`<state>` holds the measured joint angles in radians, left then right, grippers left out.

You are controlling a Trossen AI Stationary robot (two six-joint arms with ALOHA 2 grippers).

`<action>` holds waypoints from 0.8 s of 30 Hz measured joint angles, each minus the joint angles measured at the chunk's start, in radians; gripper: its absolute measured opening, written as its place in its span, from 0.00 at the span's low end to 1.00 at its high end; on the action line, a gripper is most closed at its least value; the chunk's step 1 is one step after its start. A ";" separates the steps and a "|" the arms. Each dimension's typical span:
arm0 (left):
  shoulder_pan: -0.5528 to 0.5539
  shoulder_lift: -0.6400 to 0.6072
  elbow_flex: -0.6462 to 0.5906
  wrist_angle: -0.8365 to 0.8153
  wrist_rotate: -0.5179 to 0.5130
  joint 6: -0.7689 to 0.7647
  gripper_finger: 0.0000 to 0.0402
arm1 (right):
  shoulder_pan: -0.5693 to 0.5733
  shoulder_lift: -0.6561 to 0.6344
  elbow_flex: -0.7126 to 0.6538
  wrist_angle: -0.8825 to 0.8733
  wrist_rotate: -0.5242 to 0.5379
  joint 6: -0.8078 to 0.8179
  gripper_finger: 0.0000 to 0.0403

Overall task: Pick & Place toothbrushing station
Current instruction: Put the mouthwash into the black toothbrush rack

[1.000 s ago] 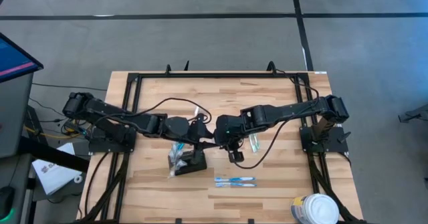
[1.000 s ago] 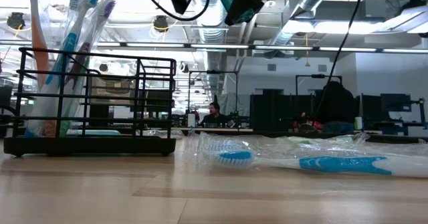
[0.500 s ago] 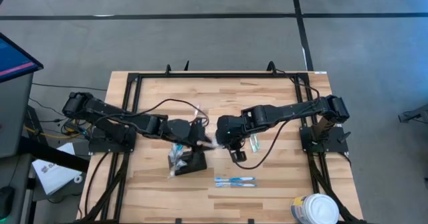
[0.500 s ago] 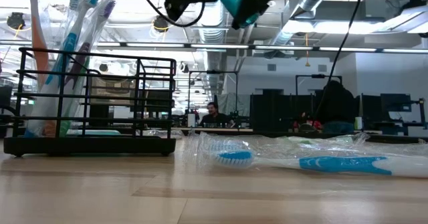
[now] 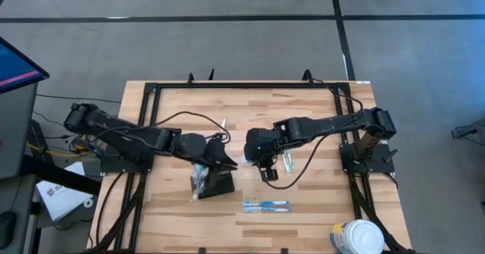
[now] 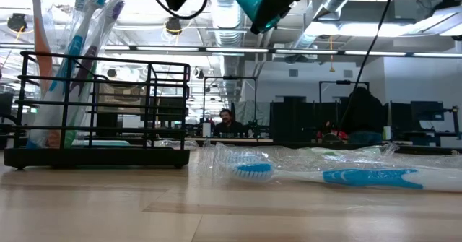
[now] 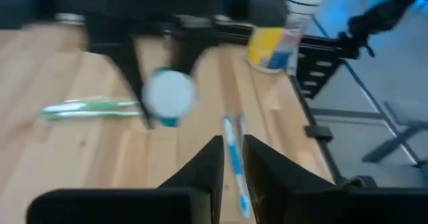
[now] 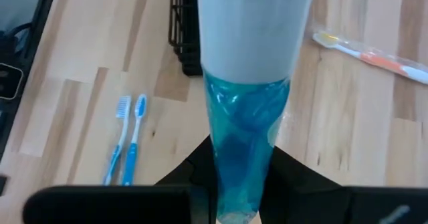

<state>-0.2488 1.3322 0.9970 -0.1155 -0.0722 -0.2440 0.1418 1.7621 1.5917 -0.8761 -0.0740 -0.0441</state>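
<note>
Counted across the table: one black holder [image 5: 218, 183] at 8 o'clock from the middle, with at least three packaged toothbrushes [image 6: 81, 47] standing in it, their exact number hard to make out. Loose toothbrushes come to four: two blue toothbrushes [image 5: 265, 202] side by side at 5 o'clock, one green toothbrush [image 5: 288, 161] at 3 o'clock, and one orange-and-white toothbrush [image 8: 374, 53] at 11 o'clock. There is one blue-and-white tube [image 8: 244, 83] near the middle, one white round tub [image 5: 356, 237] at the 4 o'clock corner, and two dark arms, a left arm [image 5: 129, 134] and a right arm [image 5: 333, 123].
</note>
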 joint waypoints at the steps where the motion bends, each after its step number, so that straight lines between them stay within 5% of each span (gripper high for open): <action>1: 0.001 -0.006 0.000 0.000 -0.007 0.000 0.13 | 0.000 0.000 0.000 -0.001 0.000 0.000 0.15; 7: 0.004 -0.010 0.001 0.008 -0.138 0.004 0.25 | 0.002 0.001 0.000 -0.001 -0.004 0.000 0.15; 16: 0.006 0.001 0.002 0.039 -0.151 0.003 0.50 | 0.000 0.002 0.000 0.020 -0.004 -0.006 0.15; 24: 0.009 0.024 0.002 0.088 -0.159 0.029 0.59 | -0.001 0.002 0.000 0.032 -0.004 -0.017 0.15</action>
<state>-0.2394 1.3563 0.9985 -0.0275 -0.2310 -0.2145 0.1410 1.7645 1.5917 -0.8444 -0.0784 -0.0609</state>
